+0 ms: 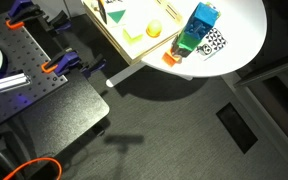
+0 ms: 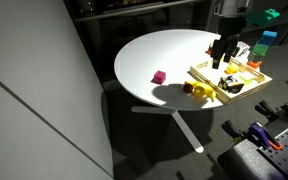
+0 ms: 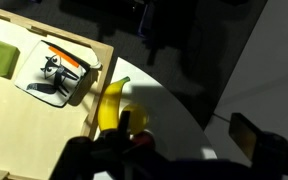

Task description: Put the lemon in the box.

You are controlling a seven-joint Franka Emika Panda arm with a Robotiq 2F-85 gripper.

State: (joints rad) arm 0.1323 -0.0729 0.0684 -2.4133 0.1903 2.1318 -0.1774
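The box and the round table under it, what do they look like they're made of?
The box looks like light bare wood, maybe plywood: it is pale tan and matte with a thin raised rim, though no grain can be made out. The table has a smooth, plain white top with an even finish, which suggests laminate or painted board. The pictures cannot settle which.

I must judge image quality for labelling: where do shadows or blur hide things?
In the wrist view the lower edge is dark and soft, and shadow covers part of the banana; in an exterior view the white table is bright against a dim room, with shadow beside the wooden box; in an exterior view a thin shadow lies on the dark floor.
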